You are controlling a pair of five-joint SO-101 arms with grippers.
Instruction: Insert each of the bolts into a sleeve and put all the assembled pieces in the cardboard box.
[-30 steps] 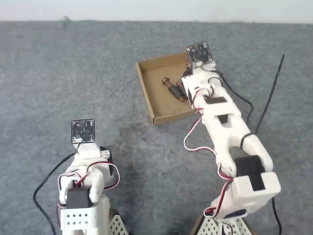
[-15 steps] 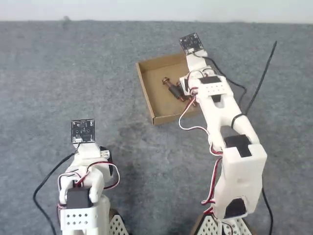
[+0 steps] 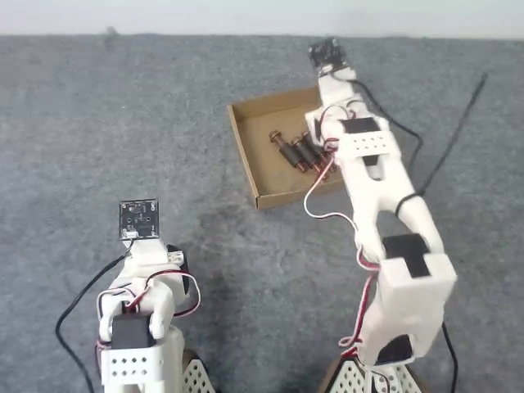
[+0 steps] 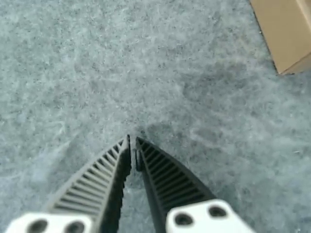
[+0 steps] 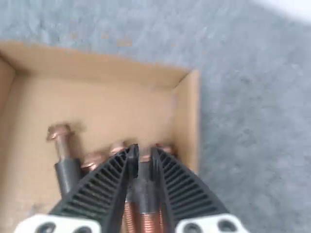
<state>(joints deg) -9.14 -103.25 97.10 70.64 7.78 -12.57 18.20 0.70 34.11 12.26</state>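
In the high view the right arm [image 3: 385, 180] rises from its base at the lower right of the frame and stretches almost fully out toward the upper centre. Its forearm crosses the right side of the cardboard box [image 3: 243, 155], and its wrist bends down over the box's right half. The box sits at upper centre on the grey carpet [image 3: 123, 115], open side up. Inside it lie the assembled pieces [image 3: 291, 151], copper bolts pushed through dark sleeves. They lie side by side on a slant, close together, and the rightmost is partly hidden under the wrist.

The right wrist view looks down into the box. The right gripper [image 5: 143, 150] is low over the row of pieces, close to one side wall. One piece lies in line with it: head, dark sleeve and copper thread. I cannot tell whether this pincer is clenched on that piece or loose above it.

The left arm [image 3: 141, 303] is folded back on itself at the lower left of the frame, well apart from the box, its wrist pointing down at the carpet. The left gripper [image 4: 132, 141] hovers over the carpet with its jaws pressed nearly together, holding nothing. A corner of the box shows beyond it.
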